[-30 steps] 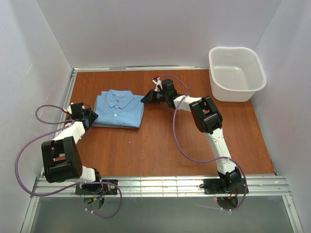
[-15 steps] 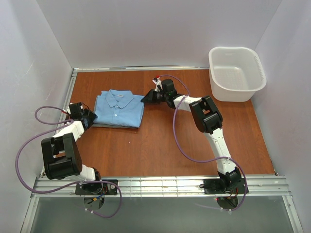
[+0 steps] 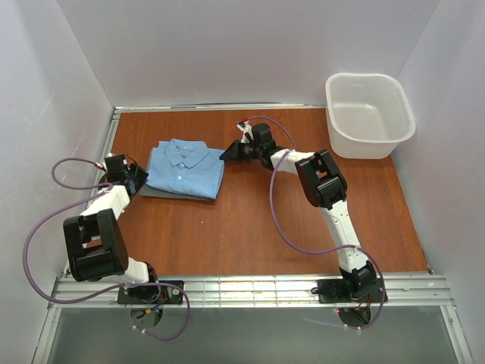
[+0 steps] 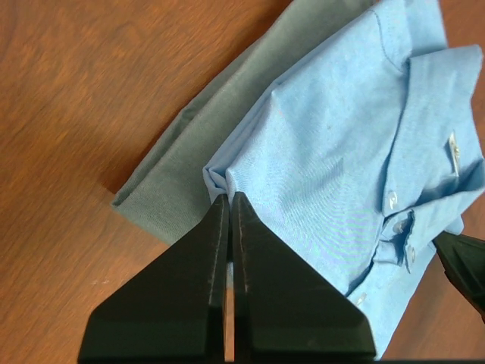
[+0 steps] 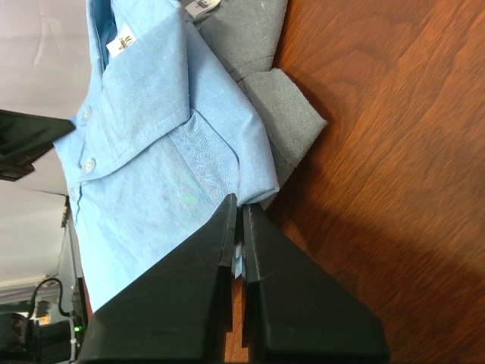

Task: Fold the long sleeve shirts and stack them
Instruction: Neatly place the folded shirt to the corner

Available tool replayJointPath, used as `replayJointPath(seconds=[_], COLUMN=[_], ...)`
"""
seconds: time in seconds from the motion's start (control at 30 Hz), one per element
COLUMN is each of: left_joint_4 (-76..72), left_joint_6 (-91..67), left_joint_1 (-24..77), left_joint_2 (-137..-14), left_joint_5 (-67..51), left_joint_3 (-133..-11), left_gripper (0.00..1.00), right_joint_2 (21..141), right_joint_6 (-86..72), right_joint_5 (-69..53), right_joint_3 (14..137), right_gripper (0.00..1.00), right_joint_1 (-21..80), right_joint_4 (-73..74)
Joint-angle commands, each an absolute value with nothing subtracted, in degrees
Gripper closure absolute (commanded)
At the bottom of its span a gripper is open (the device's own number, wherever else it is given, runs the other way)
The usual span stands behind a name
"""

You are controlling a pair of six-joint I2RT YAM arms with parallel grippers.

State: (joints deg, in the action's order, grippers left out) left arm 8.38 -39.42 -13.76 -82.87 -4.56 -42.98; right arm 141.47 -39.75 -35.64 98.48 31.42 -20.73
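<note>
Lying folded at the far left of the brown wood-grain table (image 3: 242,227), the sky-blue collared button-up shirt (image 3: 186,167) sat stacked on the grey-green folded shirt (image 4: 182,144), whose edge showed beneath it. Both looked like light, limp woven cloth, matte and fine-grained, with small white buttons and a firmer collar. Such cloth would likely sag and unfold if lifted at one point, so pinching opposite side edges through all layers seemed the safest hold. The left gripper (image 4: 229,201) was closed on the blue shirt's puckered left edge. The right gripper (image 5: 239,208) was clamped on its right edge, a sliver of blue showing between the jaws. A white plastic basket (image 3: 364,148) stood well apart, at the far right.
</note>
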Motion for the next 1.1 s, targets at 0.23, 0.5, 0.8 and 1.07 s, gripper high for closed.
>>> replayJointPath(seconds=[0.23, 0.5, 0.8, 1.07], left_joint_4=[9.0, 10.3, 8.7, 7.7], left_joint_6=[-35.2, -33.9, -34.5, -34.1], left_joint_1=[-14.0, -14.0, -14.0, -14.1], left_joint_2=[-76.9, -75.1, -74.9, -78.8], left_joint_5=[-5.7, -4.3, -2.0, -1.1], left_joint_3=[-44.3, -45.8, -42.0, -41.4], left_gripper=[1.00, 1.00, 1.00, 1.00], right_joint_2=[133.5, 133.8, 138.7, 139.4], right_joint_6=[-30.9, -27.7, -26.8, -26.7], right_joint_5=[-33.2, -32.5, -32.7, -32.3], right_joint_3=[100.9, 105.6, 111.0, 106.7], right_gripper=[0.99, 0.99, 0.99, 0.99], right_joint_1=[31.5, 31.9, 33.3, 33.7], right_joint_4=[-21.1, -18.9, -15.6, -15.7])
